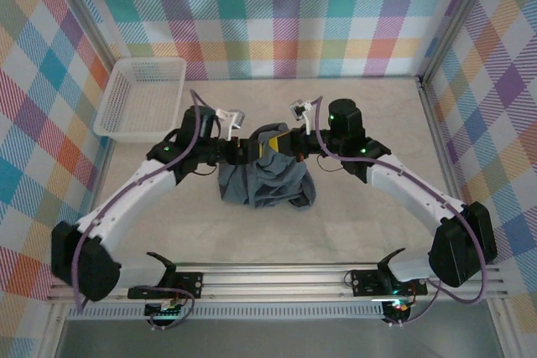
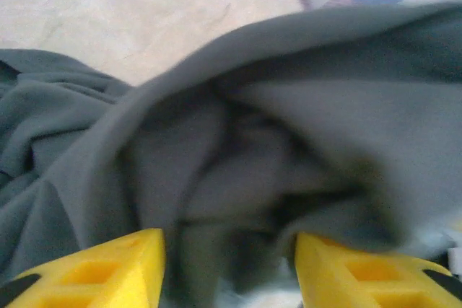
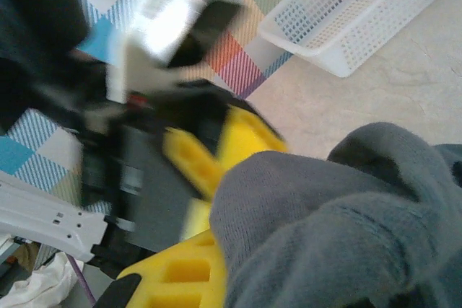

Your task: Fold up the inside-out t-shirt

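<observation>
The inside-out t-shirt (image 1: 267, 180) lies bunched in a dark slate-grey heap at the table's middle. Both grippers meet at its upper edge. My left gripper (image 1: 245, 152) comes in from the left; in its wrist view its yellow fingers (image 2: 123, 268) stand wide apart, open, with a raised fold of the t-shirt (image 2: 274, 156) in front of and between them. My right gripper (image 1: 289, 147) comes in from the right. One of its yellow fingers (image 3: 180, 272) shows, the other is buried under t-shirt fabric (image 3: 325, 221) that it seems to pinch.
A white lattice basket (image 1: 143, 98) stands at the back left of the table, also seen as the basket (image 3: 346, 19) from the right wrist. Checkered walls close in the back and sides. Bare tabletop (image 1: 377, 106) lies around the shirt.
</observation>
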`<act>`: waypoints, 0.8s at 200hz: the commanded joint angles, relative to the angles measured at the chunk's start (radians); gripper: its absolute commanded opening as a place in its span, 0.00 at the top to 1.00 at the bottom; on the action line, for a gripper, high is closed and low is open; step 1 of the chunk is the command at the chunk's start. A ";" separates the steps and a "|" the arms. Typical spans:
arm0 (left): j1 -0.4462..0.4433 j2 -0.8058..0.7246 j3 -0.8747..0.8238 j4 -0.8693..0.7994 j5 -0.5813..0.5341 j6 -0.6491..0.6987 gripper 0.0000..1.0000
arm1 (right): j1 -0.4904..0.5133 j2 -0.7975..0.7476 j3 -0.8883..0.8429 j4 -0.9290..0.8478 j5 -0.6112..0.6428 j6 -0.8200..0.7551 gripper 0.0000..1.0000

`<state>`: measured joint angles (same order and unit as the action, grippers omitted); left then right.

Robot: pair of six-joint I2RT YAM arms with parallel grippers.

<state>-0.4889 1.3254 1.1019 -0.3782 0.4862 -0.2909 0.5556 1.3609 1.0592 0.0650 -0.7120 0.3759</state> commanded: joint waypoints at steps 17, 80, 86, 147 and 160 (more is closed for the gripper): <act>-0.011 0.099 0.028 0.069 -0.019 0.023 0.55 | -0.008 -0.008 0.047 -0.017 -0.037 0.029 1.00; 0.085 -0.050 -0.012 0.431 0.298 -0.404 1.00 | -0.170 0.075 -0.124 -0.056 -0.023 0.021 0.87; 0.084 -0.057 -0.011 0.429 0.308 -0.413 1.00 | -0.174 0.081 -0.122 -0.064 -0.030 0.024 0.79; 0.082 -0.042 -0.031 0.323 0.292 -0.346 1.00 | -0.162 -0.213 -0.171 -0.193 0.310 0.096 0.47; 0.079 -0.032 -0.021 0.321 0.294 -0.342 1.00 | -0.085 -0.216 -0.109 -0.315 0.428 0.185 0.60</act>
<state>-0.4053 1.2770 1.0828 -0.0540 0.7513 -0.6331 0.3916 1.1954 0.8959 -0.1074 -0.5022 0.4347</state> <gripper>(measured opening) 0.052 0.465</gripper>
